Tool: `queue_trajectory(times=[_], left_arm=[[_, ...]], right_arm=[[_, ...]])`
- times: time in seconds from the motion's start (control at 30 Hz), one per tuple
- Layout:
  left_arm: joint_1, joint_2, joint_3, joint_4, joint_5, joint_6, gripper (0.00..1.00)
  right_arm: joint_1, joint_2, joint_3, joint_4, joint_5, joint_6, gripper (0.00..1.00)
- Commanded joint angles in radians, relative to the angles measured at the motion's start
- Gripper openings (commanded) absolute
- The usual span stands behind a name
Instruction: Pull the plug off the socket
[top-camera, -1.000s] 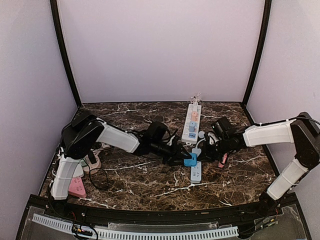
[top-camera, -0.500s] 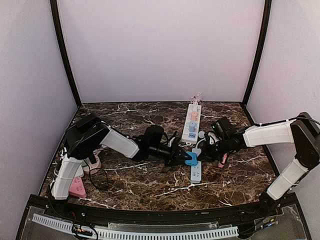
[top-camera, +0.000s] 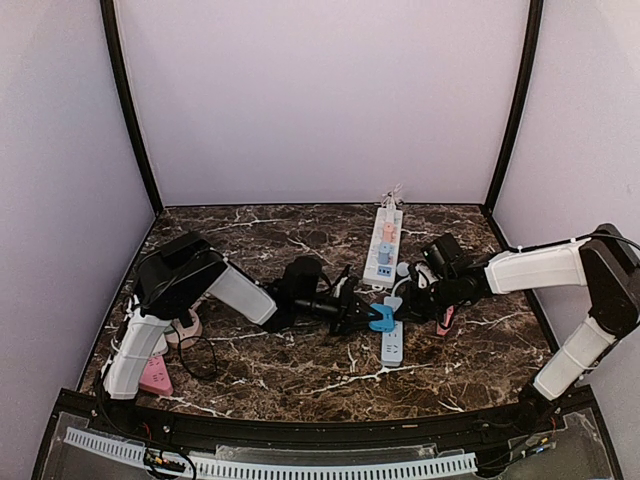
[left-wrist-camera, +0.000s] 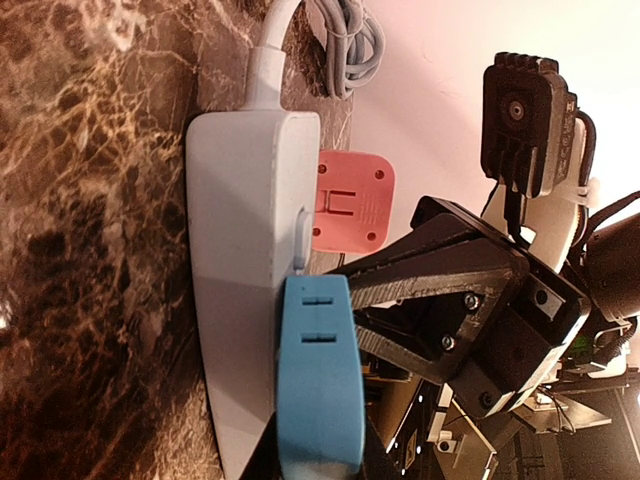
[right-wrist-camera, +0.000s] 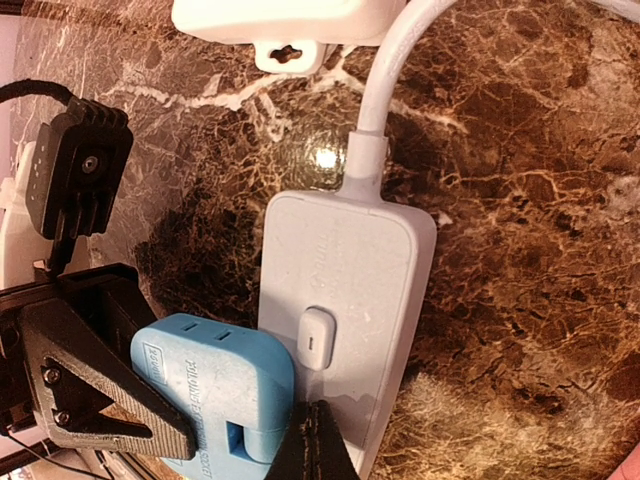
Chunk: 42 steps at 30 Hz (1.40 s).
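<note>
Clamping the blue plug (right-wrist-camera: 215, 385) between its narrowed fingers, the left gripper (top-camera: 365, 320) has it flush against the grey power strip's (right-wrist-camera: 340, 290) face. The right gripper (right-wrist-camera: 315, 445), fingers pressed together, rests tip-down on that strip just beside the plug; a pink plug (left-wrist-camera: 350, 200) lies on the table beside the strip.

The left tool (top-camera: 367, 321) has closed onto the blue plug (top-camera: 382, 322), and its fingers have stayed nearly in place.
</note>
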Motion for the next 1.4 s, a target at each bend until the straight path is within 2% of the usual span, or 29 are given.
queue_trajectory(times=[0.0, 0.17, 0.6, 1.37], left_arm=[[-0.002, -0.023, 0.015, 0.172, 0.025, -0.022, 0.0], [-0.004, -0.033, 0.03, 0.145, 0.05, 0.018, 0.0], [-0.01, -0.103, 0.092, -0.137, 0.08, 0.288, 0.0], [-0.011, -0.132, 0.097, -0.007, 0.127, 0.211, 0.0]], right_arm=[[0.036, 0.097, -0.044, -0.064, 0.037, -0.002, 0.0], [0.036, 0.112, -0.047, -0.056, 0.036, -0.002, 0.0], [0.04, 0.16, -0.041, -0.045, 0.019, -0.012, 0.0], [0.039, 0.175, -0.057, -0.02, 0.005, -0.015, 0.0]])
